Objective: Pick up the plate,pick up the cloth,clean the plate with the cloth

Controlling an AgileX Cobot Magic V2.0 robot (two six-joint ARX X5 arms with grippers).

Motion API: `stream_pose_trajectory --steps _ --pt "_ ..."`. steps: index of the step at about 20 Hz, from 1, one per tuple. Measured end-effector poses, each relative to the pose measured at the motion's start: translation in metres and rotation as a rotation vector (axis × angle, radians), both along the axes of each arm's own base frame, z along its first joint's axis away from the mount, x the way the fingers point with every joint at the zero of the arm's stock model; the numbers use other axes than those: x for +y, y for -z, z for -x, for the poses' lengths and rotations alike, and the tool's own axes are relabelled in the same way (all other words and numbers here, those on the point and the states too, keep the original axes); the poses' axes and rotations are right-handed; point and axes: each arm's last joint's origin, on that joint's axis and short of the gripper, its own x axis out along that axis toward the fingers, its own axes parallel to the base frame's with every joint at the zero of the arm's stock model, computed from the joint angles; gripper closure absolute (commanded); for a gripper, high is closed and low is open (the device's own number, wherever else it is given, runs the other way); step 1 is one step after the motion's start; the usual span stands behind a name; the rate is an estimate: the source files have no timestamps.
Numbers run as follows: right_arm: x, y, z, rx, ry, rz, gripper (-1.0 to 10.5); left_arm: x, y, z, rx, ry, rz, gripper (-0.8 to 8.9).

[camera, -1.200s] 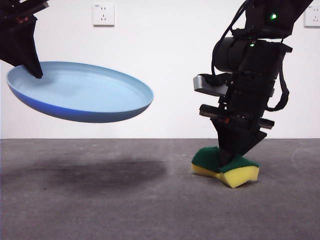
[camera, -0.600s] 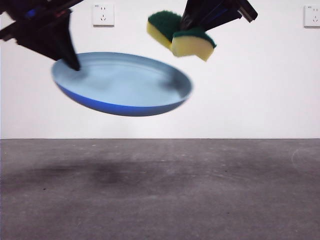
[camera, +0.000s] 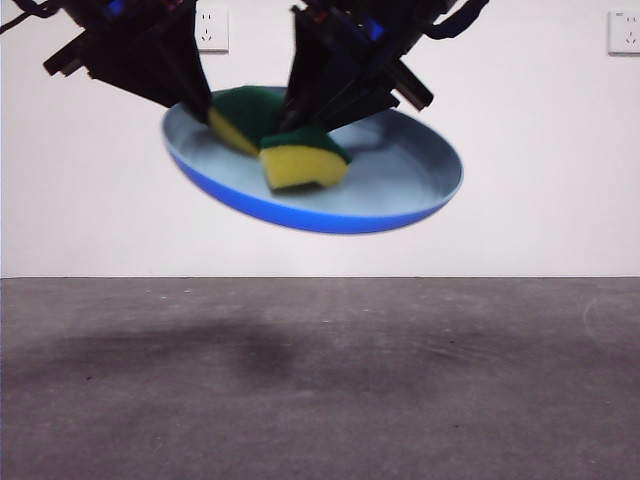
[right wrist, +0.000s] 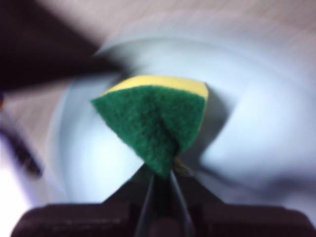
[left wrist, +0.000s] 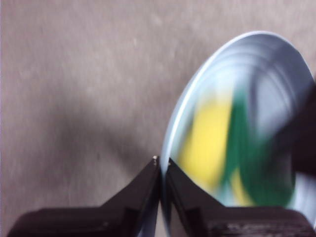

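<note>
Sponge pressed into the lifted plate, ready to scrub.

My right gripper [right wrist: 160,180] is clamped on the cloth [camera: 285,140], really a yellow sponge with a green scouring face, pinched hard enough that it folds, so the block stays put while I rub. It sits inside the plate [camera: 400,190], toward the rim my left gripper [left wrist: 161,165] holds. That left one is closed on the rim edge, keeping the plate tilted and well above the table [camera: 320,400], I judge so the bowl faces the sponge. Wiping looks just begun; the thin rim hold could slip under pressure.
</note>
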Motion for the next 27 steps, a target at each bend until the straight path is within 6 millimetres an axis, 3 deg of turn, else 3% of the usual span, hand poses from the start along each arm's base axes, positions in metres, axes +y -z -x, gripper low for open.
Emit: stream_pose_trajectory --steps 3,5,8,13,16,19,22,24,27 --pt "0.001 0.011 0.019 0.037 0.019 0.204 9.6 -0.001 -0.002 -0.003 -0.034 -0.026 0.012 8.22" --pt "-0.01 0.017 0.022 -0.005 0.123 0.406 9.6 0.0 -0.001 -0.002 -0.021 -0.037 -0.007 8.21" --pt "-0.019 0.014 0.013 -0.231 0.356 0.605 9.6 0.002 0.004 0.001 0.028 -0.043 -0.04 8.22" --pt "-0.014 0.0 -0.005 -0.339 0.446 0.415 9.6 0.003 0.005 0.002 0.053 -0.047 -0.03 8.21" --pt "-0.002 -0.01 -0.012 -0.281 0.291 0.112 9.6 0.004 0.006 0.002 0.069 -0.043 -0.029 8.21" --pt "0.008 -0.011 -0.001 -0.127 0.061 -0.052 9.6 0.002 0.003 0.001 0.045 -0.022 0.004 8.21" --pt "0.007 0.0 0.014 0.009 -0.012 0.033 9.6 0.002 -0.003 -0.005 -0.018 -0.03 0.052 8.21" --pt "-0.001 0.007 0.018 0.028 0.031 0.176 9.6 0.003 -0.003 -0.005 -0.014 -0.032 0.049 8.22" --pt "-0.014 0.011 0.016 -0.144 0.253 0.472 9.6 0.004 -0.001 -0.004 0.006 -0.042 0.024 8.22"
